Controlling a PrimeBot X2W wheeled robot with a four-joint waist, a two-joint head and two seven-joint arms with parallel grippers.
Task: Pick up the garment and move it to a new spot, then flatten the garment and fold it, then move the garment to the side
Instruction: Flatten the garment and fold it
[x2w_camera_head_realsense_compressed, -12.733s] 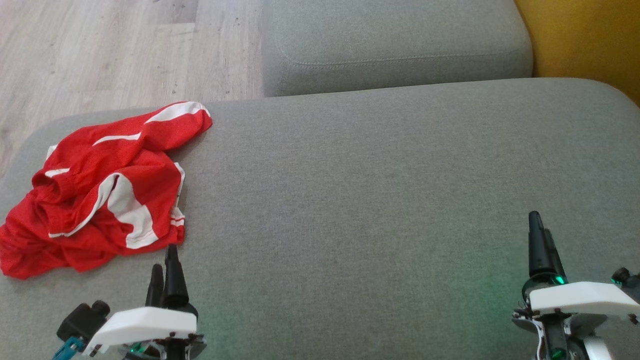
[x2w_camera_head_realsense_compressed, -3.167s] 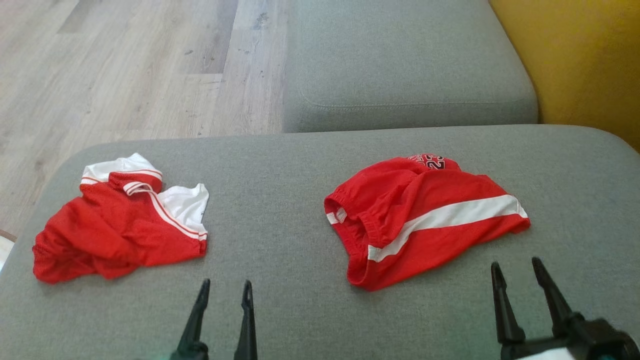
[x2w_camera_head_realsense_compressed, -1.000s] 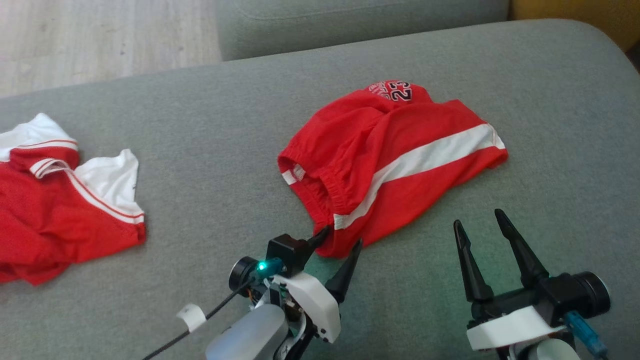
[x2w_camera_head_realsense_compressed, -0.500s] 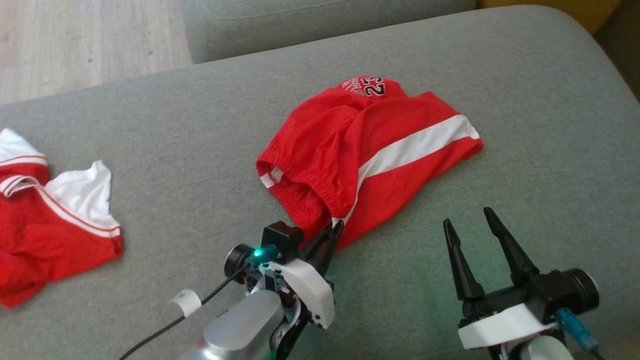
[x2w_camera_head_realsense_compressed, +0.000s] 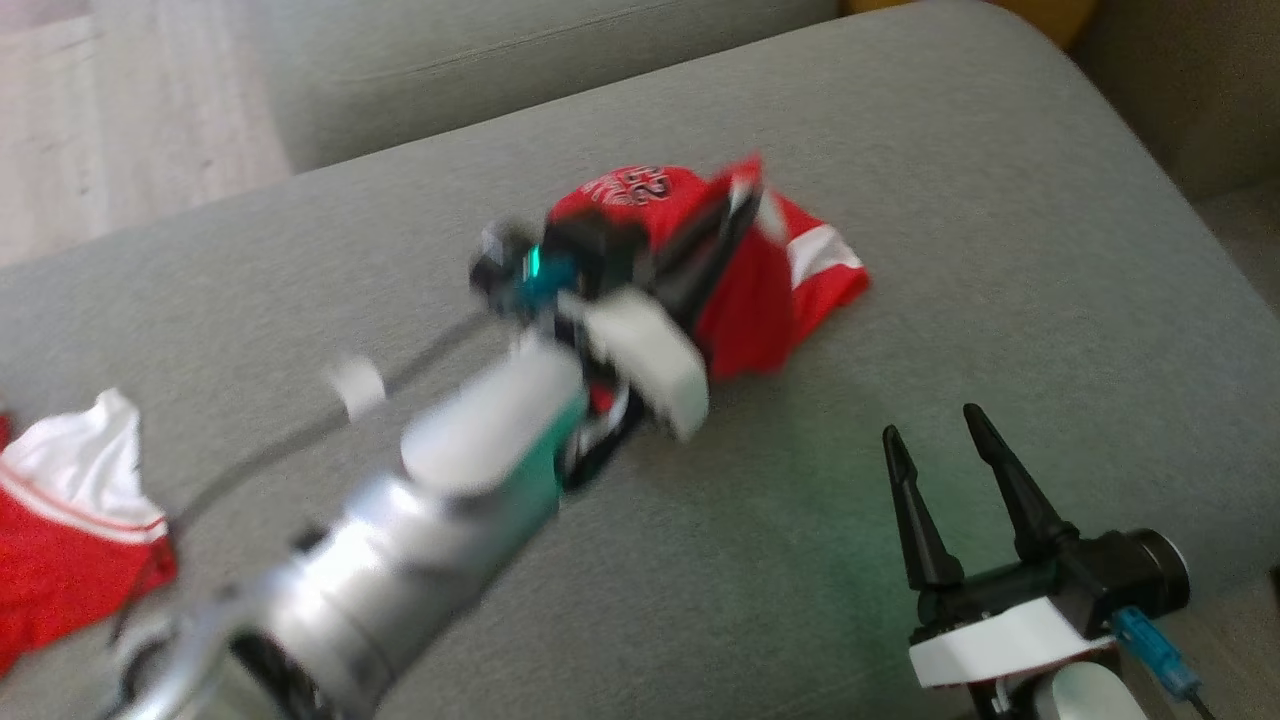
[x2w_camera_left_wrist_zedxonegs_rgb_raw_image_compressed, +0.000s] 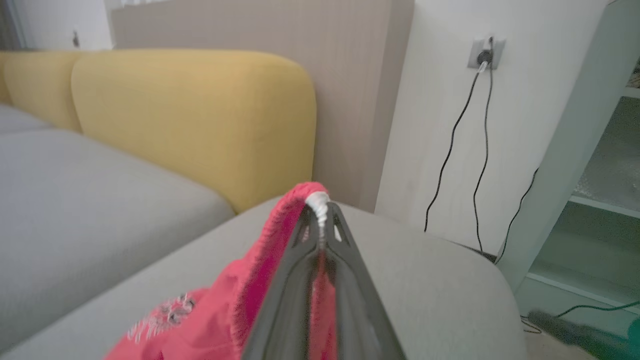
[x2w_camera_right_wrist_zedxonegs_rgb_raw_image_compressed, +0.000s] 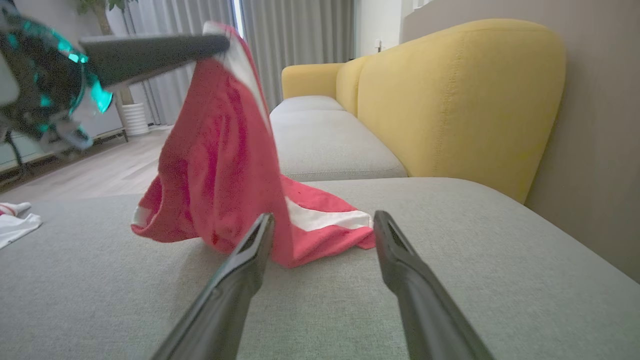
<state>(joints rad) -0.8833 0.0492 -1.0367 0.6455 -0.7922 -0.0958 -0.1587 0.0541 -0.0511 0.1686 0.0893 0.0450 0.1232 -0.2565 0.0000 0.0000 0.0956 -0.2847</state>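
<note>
Left gripper (x2w_camera_head_realsense_compressed: 742, 200) is clamping a fold of the garment (x2w_camera_head_realsense_compressed: 760, 300). Its fingers are pressing together at the tips, and the cloth is hanging below the tips. Left forearm (x2w_camera_head_realsense_compressed: 440, 500) is lying diagonally behind the tool and is showing motion blur. Right gripper (x2w_camera_head_realsense_compressed: 930, 428) is holding nothing. Its fingers (x2w_camera_head_realsense_compressed: 905, 500) are standing apart in a V, pointing forward, well to the right of the left tool and lower than it.

Silver left forearm (x2w_camera_head_realsense_compressed: 400, 530), white wrist shell (x2w_camera_head_realsense_compressed: 1000, 640), tapered black claw fingers (x2w_camera_head_realsense_compressed: 915, 520), teal-blue cable plug (x2w_camera_head_realsense_compressed: 1150, 645)
</note>
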